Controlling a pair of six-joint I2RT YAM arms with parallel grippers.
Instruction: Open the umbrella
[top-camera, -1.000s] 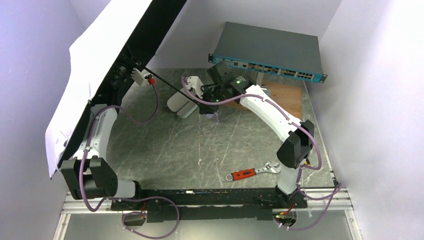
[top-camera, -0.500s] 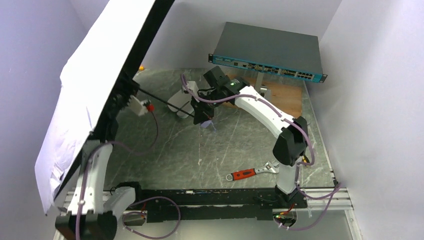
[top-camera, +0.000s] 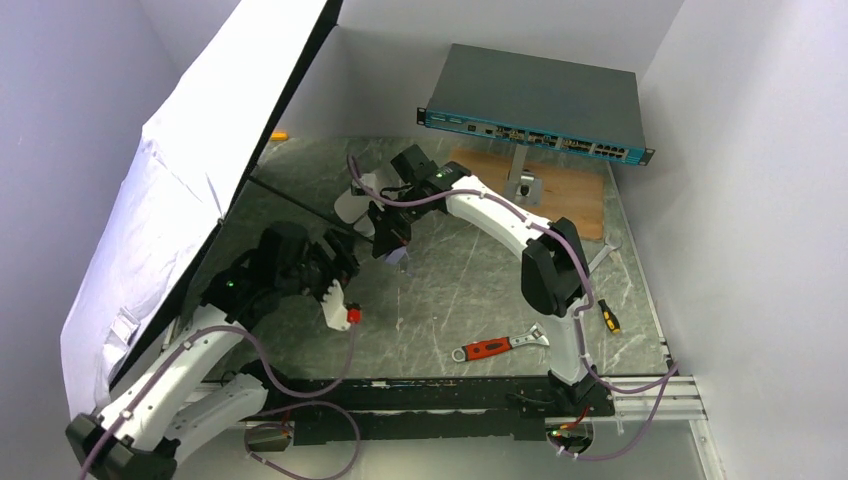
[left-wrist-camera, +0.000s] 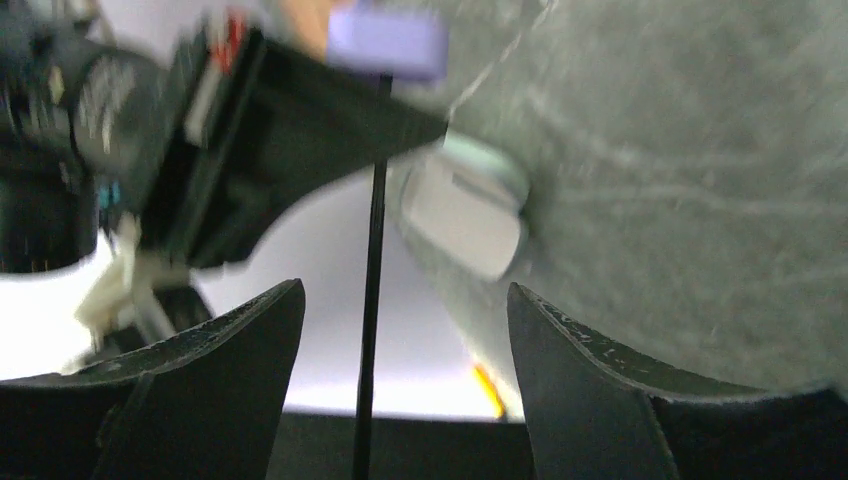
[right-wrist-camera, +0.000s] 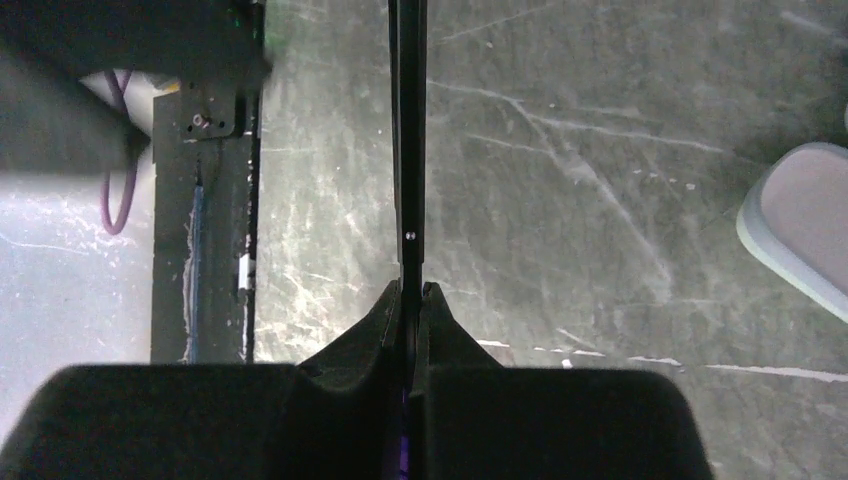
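Withdrawn since a second ago: my left gripper (left-wrist-camera: 405, 300), now near-left, jaws spread, holding nothing. My right gripper (right-wrist-camera: 410, 292): clenched on the umbrella's (top-camera: 180, 200) thin shaft (right-wrist-camera: 408, 150), mid-table. Canopy (top-camera: 130, 270) is spread, leaning along the left wall.

Risk: one pinch on a slim rod, so canopy weight may twist it loose.

Clamshell case (top-camera: 352, 205), just far of my right gripper: contents not visible.

- I see a dark, marbled-grey table (top-camera: 450, 290).
- A red-handled adjustable wrench (top-camera: 497, 346) lies near its front edge.
- A small yellow-and-black-handled tool (top-camera: 607, 316) lies just right of the wrench.
- A wooden board (top-camera: 575, 195) lies at the far right.
- A pale oval case (top-camera: 350, 207) lies far centre-left.
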